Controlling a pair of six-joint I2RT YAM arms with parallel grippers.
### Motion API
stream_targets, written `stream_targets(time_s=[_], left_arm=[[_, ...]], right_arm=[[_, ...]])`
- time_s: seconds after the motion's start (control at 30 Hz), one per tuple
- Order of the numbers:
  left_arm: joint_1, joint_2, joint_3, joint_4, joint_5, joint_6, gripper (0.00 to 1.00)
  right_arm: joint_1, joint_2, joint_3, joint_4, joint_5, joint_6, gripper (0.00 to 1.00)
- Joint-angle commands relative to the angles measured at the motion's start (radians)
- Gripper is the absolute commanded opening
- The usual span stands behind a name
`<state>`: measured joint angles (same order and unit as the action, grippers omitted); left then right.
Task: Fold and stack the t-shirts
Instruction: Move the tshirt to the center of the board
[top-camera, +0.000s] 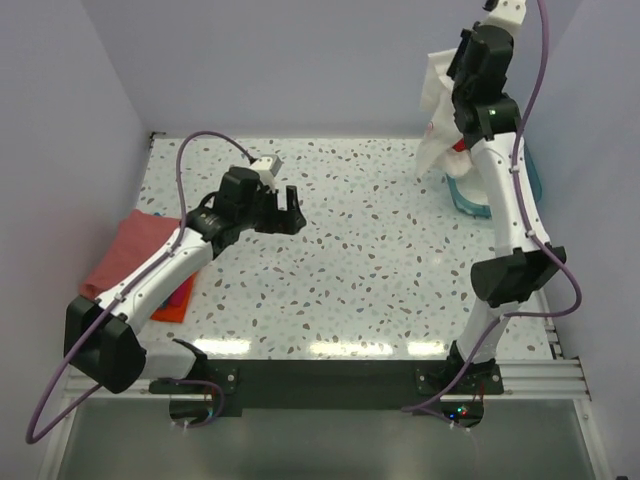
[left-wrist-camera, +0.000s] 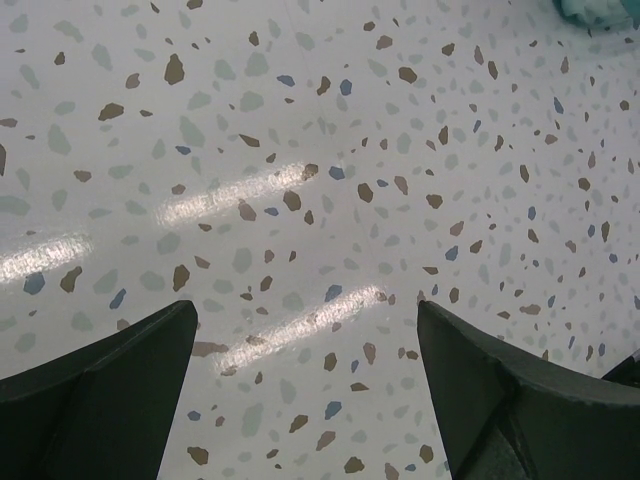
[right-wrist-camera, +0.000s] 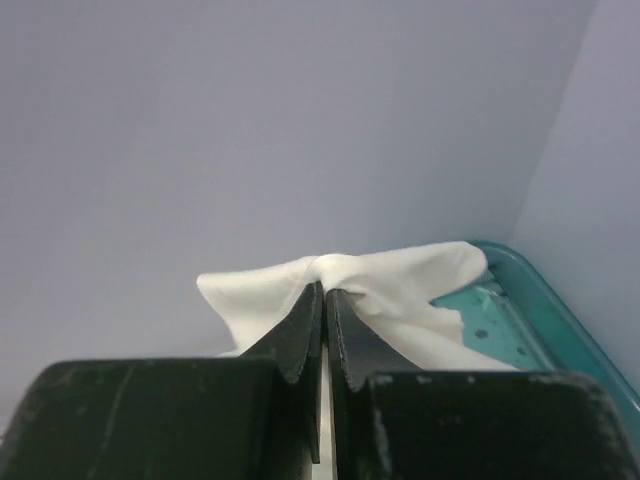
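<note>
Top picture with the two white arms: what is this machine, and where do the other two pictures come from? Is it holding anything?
These are two robot arms bolted at the near edge of a speckled table. The top view looks down from above and behind them. The other two pictures come from a small camera on each wrist, so the dark shapes at the bottom are that arm's own fingers. The left gripper hangs open over the tabletop and holds nothing. The right gripper is raised high and pinched shut on a white t-shirt, which dangles by a teal tub at the far right. At the left edge lies a folded salmon-pink shirt, with an orange-red one peeking out beside the arm.
</note>
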<state>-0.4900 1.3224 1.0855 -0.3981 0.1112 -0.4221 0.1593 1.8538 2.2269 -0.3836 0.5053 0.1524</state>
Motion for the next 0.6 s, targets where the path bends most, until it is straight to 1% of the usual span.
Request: stream_targets(time_s=[0.0, 0.03, 0.07, 0.1, 0.13, 0.17, 0.3, 0.37, 0.43, 0.53, 0.57], left_arm=[[0.01, -0.045, -0.007, 0.051, -0.007, 0.028, 0.96], [0.008, -0.049, -0.007, 0.051, -0.01, 0.026, 0.96], [0.008, -0.052, -0.01, 0.053, -0.013, 0.025, 0.96], [0.008, -0.058, -0.012, 0.053, -0.015, 0.023, 0.96], [0.01, -0.061, -0.013, 0.053, -0.018, 0.02, 0.96], [0.008, -0.066, -0.013, 0.054, -0.018, 0.019, 0.96], [0.008, -0.081, -0.015, 0.051, -0.039, 0.014, 0.96], [0.008, -0.094, -0.015, 0.045, -0.059, 0.013, 0.96], [0.01, -0.104, -0.013, 0.036, -0.076, 0.011, 0.96], [0.008, -0.133, -0.036, 0.025, -0.096, -0.001, 0.96], [0.01, -0.146, -0.045, 0.025, -0.1, -0.003, 0.96]], right_arm=[[0.156, -0.126, 0.134, 0.087, -0.005, -0.135, 0.0], [0.19, -0.14, 0.149, 0.094, 0.002, -0.148, 0.0], [0.224, -0.146, 0.178, 0.097, 0.001, -0.199, 0.0], [0.293, -0.151, 0.192, 0.1, 0.004, -0.215, 0.0], [0.325, -0.156, 0.203, 0.101, 0.01, -0.229, 0.0], [0.389, -0.159, 0.221, 0.107, 0.016, -0.249, 0.0], [0.526, -0.166, 0.246, 0.118, 0.025, -0.261, 0.0], [0.562, -0.168, 0.246, 0.121, 0.024, -0.242, 0.0], [0.568, -0.171, 0.238, 0.109, 0.027, -0.212, 0.0], [0.551, -0.202, 0.145, 0.098, 0.071, -0.183, 0.0], [0.536, -0.218, 0.049, 0.095, 0.062, -0.125, 0.0]])
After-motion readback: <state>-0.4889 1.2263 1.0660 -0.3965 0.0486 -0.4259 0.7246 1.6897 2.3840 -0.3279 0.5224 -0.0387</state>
